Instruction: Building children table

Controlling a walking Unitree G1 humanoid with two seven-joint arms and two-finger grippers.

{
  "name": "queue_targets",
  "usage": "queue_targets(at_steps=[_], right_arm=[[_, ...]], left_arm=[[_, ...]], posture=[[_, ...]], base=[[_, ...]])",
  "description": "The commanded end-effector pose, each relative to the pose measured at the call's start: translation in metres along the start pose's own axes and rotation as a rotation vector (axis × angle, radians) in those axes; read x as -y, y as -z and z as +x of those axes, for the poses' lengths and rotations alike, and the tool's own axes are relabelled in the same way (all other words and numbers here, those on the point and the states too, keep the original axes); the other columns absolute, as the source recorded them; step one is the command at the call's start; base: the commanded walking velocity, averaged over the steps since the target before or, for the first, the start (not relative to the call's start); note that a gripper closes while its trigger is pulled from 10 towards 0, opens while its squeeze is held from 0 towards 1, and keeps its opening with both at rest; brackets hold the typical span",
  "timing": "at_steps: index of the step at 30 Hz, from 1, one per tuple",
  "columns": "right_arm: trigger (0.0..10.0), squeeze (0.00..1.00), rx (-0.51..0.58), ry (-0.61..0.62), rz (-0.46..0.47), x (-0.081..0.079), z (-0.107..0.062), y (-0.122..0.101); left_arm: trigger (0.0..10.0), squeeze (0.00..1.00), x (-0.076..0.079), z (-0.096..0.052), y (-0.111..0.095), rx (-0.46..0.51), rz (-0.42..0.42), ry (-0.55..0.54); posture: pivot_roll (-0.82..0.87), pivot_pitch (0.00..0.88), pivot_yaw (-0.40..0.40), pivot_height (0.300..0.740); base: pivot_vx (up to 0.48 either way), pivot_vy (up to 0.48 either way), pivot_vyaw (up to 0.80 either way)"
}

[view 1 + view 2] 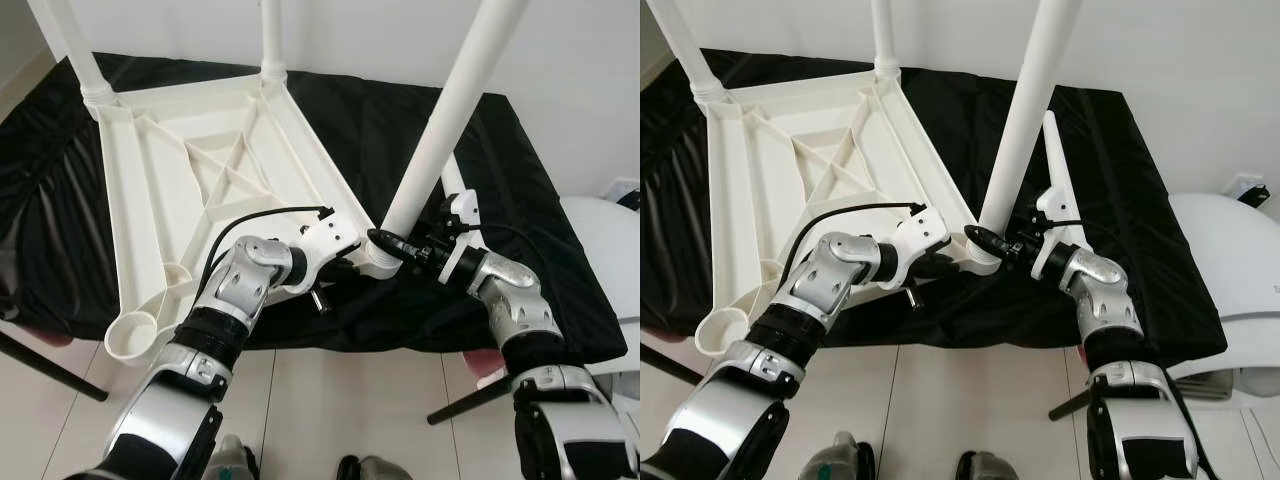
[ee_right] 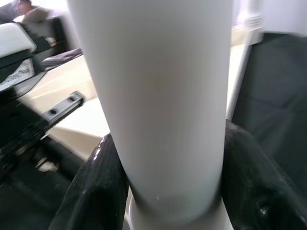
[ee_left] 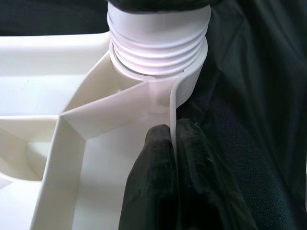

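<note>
A white table top [image 1: 200, 180] lies upside down on a black cloth [image 1: 520, 200]. Legs stick up from its corners. The right gripper [image 1: 385, 243] has its two black fingers [image 2: 91, 191] closed around the bottom of one leg [image 1: 450, 110], just above the corner socket [image 3: 158, 48]. The left gripper [image 3: 175, 143] pinches the thin edge of the table top right beside that socket. Another leg [image 1: 1058, 165] lies flat on the cloth behind the right arm.
</note>
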State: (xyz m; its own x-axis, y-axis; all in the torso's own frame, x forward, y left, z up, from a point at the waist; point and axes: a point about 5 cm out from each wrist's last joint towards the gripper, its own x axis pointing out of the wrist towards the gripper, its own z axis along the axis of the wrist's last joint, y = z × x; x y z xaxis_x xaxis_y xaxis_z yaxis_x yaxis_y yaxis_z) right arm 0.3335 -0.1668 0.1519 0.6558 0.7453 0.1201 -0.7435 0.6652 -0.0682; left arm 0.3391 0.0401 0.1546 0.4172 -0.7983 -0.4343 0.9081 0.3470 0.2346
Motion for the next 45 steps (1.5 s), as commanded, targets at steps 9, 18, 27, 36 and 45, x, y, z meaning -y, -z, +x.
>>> queue_targets(at_steps=[9, 18, 27, 36, 45], right_arm=[[0.0, 0.0, 0.032, 0.182, 0.033, -0.021, 0.005, 0.005], [0.0, 0.0, 0.055, 0.352, 0.087, -0.038, 0.018, 0.005], [0.0, 0.0, 0.027, 0.49, 0.12, -0.066, 0.041, 0.014], [0.0, 0.0, -0.009, 0.611, 0.107, -0.071, 0.049, 0.02], [10.0, 0.0, -0.01, 0.629, 0.109, -0.073, 0.046, 0.019]], left_arm=[[10.0, 0.0, -0.008, -0.003, 0.009, 0.011, -0.063, -0.155], [10.0, 0.0, -0.008, -0.003, 0.008, 0.012, -0.064, -0.155], [10.0, 0.0, -0.008, -0.003, 0.008, 0.013, -0.068, -0.161], [10.0, 0.0, -0.009, -0.003, 0.009, 0.013, -0.068, -0.165], [10.0, 0.0, -0.009, -0.004, 0.009, 0.01, -0.067, -0.167]], posture=[[0.01, 0.07, -0.057, 0.74], [0.01, 0.07, -0.057, 0.74], [0.01, 0.068, -0.06, 0.74], [0.02, 0.068, -0.059, 0.74], [0.02, 0.068, -0.059, 0.74]], base=[[0.0, 0.0, 0.0], [0.0, 0.0, 0.0], [0.0, 0.0, 0.0], [0.0, 0.0, 0.0], [0.0, 0.0, 0.0]])
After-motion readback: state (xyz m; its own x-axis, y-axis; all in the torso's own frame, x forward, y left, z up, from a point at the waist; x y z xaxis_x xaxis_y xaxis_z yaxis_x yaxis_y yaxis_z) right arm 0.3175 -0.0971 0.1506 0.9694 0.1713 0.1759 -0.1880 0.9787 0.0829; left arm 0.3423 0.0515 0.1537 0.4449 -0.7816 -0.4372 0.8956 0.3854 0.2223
